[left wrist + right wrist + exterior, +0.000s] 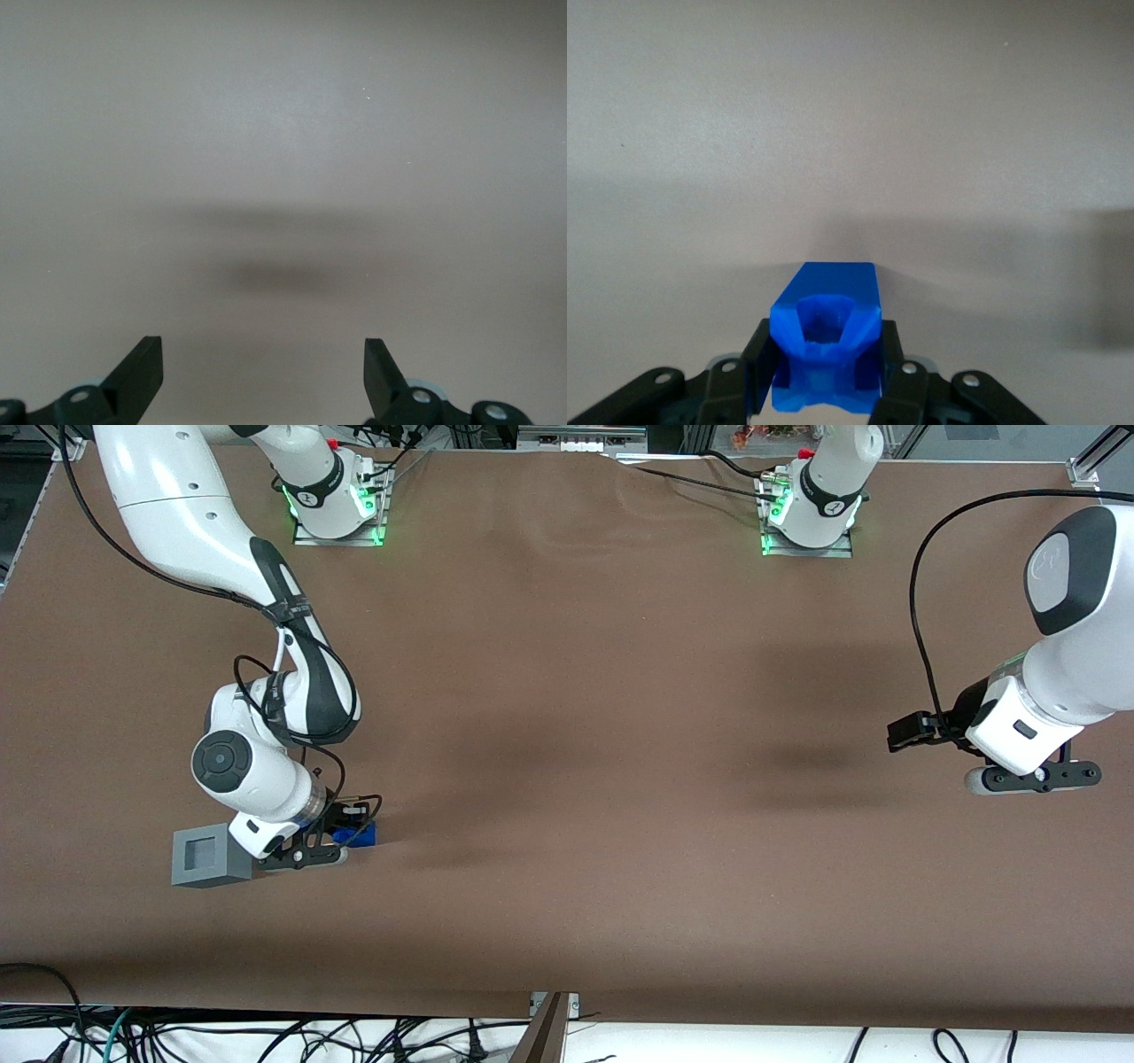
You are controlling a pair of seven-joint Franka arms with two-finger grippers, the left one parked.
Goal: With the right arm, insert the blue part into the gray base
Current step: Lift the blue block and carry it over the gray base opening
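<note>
The brown surface [602,717] spreads wide under both views, matte and faintly rippled, with soft shadows lying across its middle. Over the working arm's end of it the right arm [204,522] reaches down from its base, white with black joint sections, and bends low so that its wrist sits just above the surface.

The gray base [211,855] stands on the surface at that same end, a light-gray cube with its square recess facing upward toward the front camera. It sits just beside the arm's wrist housing, close enough that the two nearly touch in the front view.

The gripper [341,834] is low over the surface, right next to the gray base on the side toward the parked arm's end. Its jaws are closed in on the blue part [827,341], one black finger [756,372] pressed against each flank, pinching it between them.

The blue part juts out past the fingertips, its faceted face with a hollow centre turned toward the wrist camera. In the front view only a bright-blue corner [359,833] shows beneath the gripper. Whether it rests on the surface or is held just clear of it cannot be told.
</note>
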